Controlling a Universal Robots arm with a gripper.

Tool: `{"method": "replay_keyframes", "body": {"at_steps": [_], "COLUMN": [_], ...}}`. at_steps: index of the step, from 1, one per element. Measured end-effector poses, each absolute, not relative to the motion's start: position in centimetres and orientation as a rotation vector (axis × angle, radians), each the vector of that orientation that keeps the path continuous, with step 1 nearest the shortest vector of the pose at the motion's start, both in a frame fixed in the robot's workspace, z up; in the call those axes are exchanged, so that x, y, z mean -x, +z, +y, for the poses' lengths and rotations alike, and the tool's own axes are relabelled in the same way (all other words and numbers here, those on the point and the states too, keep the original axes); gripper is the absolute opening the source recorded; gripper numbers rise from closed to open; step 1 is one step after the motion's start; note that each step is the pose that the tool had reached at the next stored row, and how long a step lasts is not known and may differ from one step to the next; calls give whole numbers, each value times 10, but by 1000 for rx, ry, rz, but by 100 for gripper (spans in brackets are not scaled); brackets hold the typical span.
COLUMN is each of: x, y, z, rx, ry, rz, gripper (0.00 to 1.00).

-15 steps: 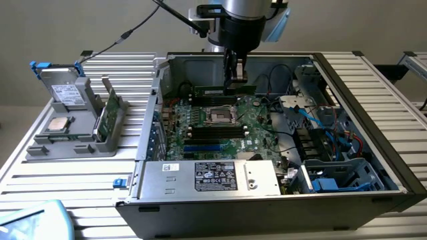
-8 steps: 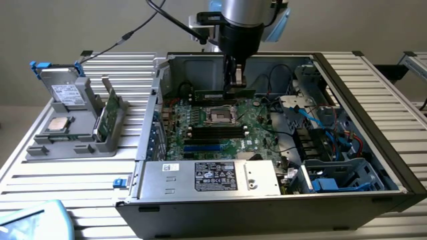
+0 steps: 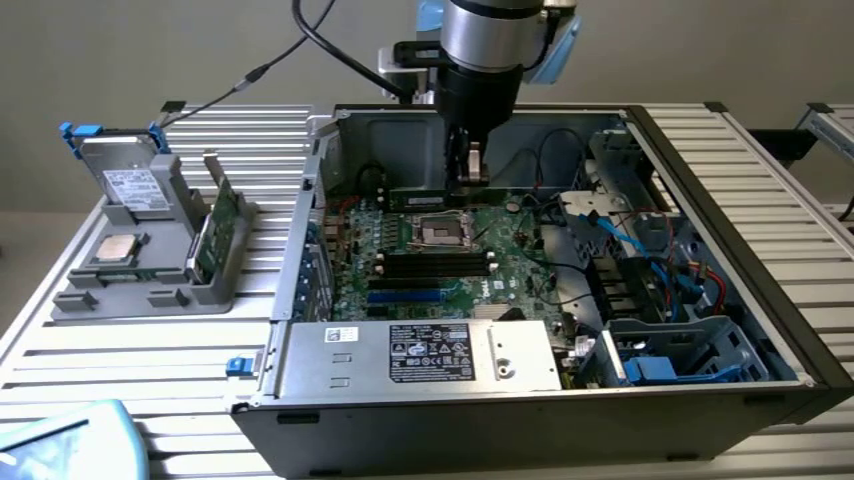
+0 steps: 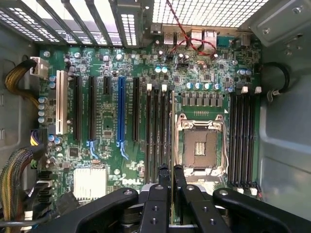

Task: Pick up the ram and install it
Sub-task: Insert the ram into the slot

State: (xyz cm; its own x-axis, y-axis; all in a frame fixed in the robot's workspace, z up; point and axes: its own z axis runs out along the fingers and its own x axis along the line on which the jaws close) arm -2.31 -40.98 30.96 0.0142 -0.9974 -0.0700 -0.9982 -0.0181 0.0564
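My gripper (image 3: 467, 178) hangs inside the open computer case (image 3: 747, 200), shut on the ram (image 3: 422, 198), a slim dark stick held level above the back of the motherboard (image 3: 514, 250). In the wrist view the ram (image 4: 172, 127) appears edge-on as a thin line running out from between the black fingers (image 4: 163, 180) of the gripper (image 4: 171, 171). It lies along the edge of the empty CPU socket (image 4: 199, 145), right beside the nearest bank of black memory slots (image 4: 158, 131). A second bank of slots (image 4: 241, 138) sits on the socket's other side.
A grey holder (image 3: 147, 285) at the exterior view's left carries a hard drive (image 3: 131, 185), a silver processor chip (image 3: 118, 248) and upright green cards (image 3: 220, 232). The power supply (image 3: 414, 355) fills the case front. Cables and a drive cage (image 3: 667, 350) crowd the exterior view's right.
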Motion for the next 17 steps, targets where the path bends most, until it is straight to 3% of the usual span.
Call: {"method": "replay_keyframes", "body": {"at_steps": [17], "x": [23], "y": [283], "z": [-410], "rx": [2244], "ry": [158], "rz": [2210], "gripper": [15]}}
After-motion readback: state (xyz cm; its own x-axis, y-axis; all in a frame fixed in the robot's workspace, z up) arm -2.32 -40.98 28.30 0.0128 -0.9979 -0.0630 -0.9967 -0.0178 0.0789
